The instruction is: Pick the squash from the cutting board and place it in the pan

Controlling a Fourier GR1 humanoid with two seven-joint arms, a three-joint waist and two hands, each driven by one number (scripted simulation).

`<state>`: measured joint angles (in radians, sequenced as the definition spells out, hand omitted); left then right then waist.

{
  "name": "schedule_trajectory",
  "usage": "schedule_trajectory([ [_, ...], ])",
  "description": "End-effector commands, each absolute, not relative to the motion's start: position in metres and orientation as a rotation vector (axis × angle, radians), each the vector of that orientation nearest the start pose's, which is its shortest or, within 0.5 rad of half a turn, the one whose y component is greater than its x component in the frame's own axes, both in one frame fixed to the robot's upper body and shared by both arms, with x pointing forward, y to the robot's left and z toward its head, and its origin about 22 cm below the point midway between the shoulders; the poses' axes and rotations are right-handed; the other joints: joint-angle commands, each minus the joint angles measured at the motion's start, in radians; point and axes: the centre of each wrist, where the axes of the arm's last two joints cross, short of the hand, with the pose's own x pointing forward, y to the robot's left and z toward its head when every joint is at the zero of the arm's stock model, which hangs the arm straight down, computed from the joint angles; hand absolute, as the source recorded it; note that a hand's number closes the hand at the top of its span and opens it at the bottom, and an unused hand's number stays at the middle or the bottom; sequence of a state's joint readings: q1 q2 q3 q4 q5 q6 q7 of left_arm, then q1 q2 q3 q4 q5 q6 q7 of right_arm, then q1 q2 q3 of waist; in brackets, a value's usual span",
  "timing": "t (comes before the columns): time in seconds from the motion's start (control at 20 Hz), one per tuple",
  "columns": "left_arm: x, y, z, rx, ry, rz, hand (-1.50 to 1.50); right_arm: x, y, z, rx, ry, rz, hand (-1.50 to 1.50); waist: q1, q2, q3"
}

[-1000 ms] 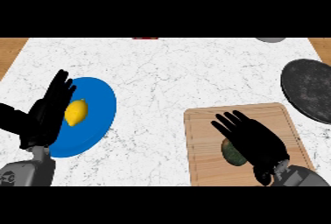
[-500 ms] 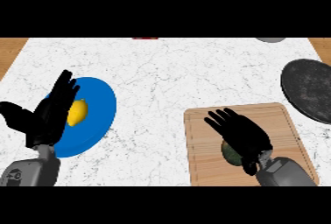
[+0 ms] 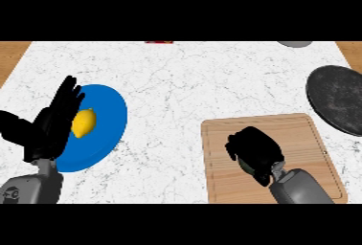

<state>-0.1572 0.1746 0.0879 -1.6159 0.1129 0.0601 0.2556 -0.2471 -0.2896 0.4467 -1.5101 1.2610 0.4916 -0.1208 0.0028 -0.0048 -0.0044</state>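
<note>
Right hand: the black right hand (image 3: 254, 152) sits over the middle of the light wooden cutting board (image 3: 297, 131), fingers curled down around the dark green squash (image 3: 245, 165), holding it.
Squash: mostly hidden beneath that hand; only a sliver of dark green shows at the hand's lower left edge, low over the board. Whether it touches the wood cannot be told.
Cutting board: rectangular, at the lower right of the white marble worktop (image 3: 198, 81).
Pan: the round dark grey pan (image 3: 339, 98) lies at the right edge of the worktop, just beyond the board's upper right corner, partly cut off by the frame, well apart from the squash.
Left hand: the black left hand (image 3: 46, 129) rests at the left edge with straight fingers pointing up, overlapping the rim of the round blue plate (image 3: 109, 127).
Plate contents: a yellow lemon (image 3: 83, 123) lies on the blue plate, just beside the left hand's fingers.
</note>
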Motion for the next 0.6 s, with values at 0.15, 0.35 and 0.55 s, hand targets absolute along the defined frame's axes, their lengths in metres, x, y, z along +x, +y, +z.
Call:
schedule_trajectory([
  [0.15, 0.277, 0.269, 0.069, 0.094, -1.540, 0.034, 0.00, 0.260, -0.169, 0.007, -0.571, -1.240, 1.890, 1.50, -0.002, 0.004, 0.005],
  [0.35, 0.289, 0.266, 0.054, 0.106, -1.513, 0.042, 0.00, 0.267, -0.193, 0.019, -0.581, -1.293, 1.847, 1.50, -0.005, 0.005, 0.004],
  [0.55, 0.270, 0.274, 0.042, 0.108, -1.515, 0.057, 0.00, 0.254, -0.243, 0.056, -0.589, -1.223, 1.657, 1.50, -0.018, 0.002, 0.003],
])
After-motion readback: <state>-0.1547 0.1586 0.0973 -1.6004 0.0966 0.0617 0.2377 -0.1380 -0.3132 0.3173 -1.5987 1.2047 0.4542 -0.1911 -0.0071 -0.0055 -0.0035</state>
